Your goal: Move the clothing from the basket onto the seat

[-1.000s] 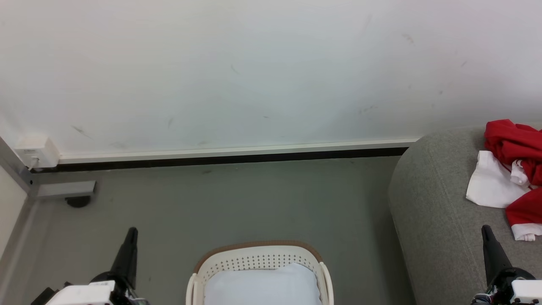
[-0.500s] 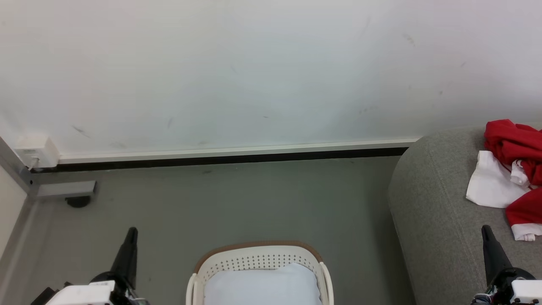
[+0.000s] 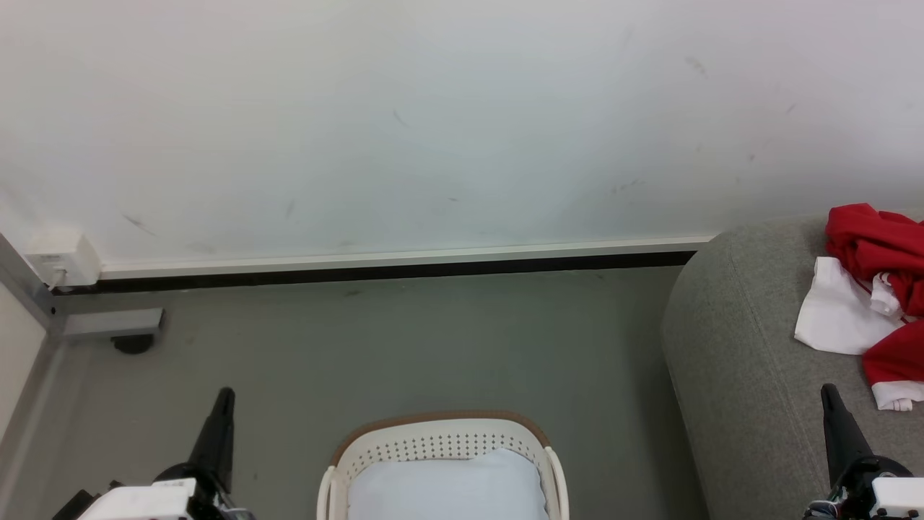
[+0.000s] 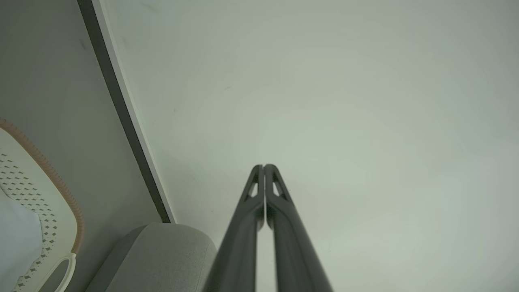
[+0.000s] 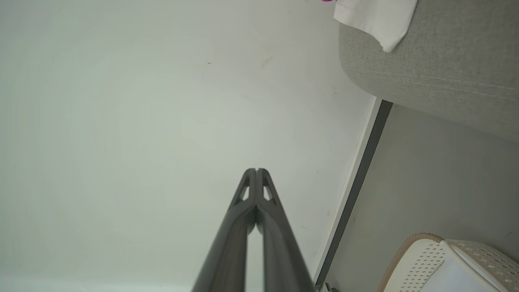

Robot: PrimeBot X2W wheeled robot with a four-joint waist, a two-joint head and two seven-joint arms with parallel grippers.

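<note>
Since the clothing (image 3: 870, 235) lies on the seat (image 3: 736, 361) at three o'clock and the six-o'clock basket (image 3: 433, 446) shows just a cushion (image 3: 447, 485), both closed, empty jaws seem finished; no further grasp needed.

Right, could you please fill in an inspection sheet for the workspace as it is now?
Surface: grey floor, with the basket standing on it.
Job's things: red and white clothing lies on the sofa; the basket holds a pale cushion, no red fabric seen inside.
Clutter: nothing seen.
Grippers: left gripper shut and empty; right gripper shut and empty.
Cables: short white cord at the wall box, wires at the grippers.
Surroundings: scuffed white wall, dark skirting strip, white wall box.
</note>
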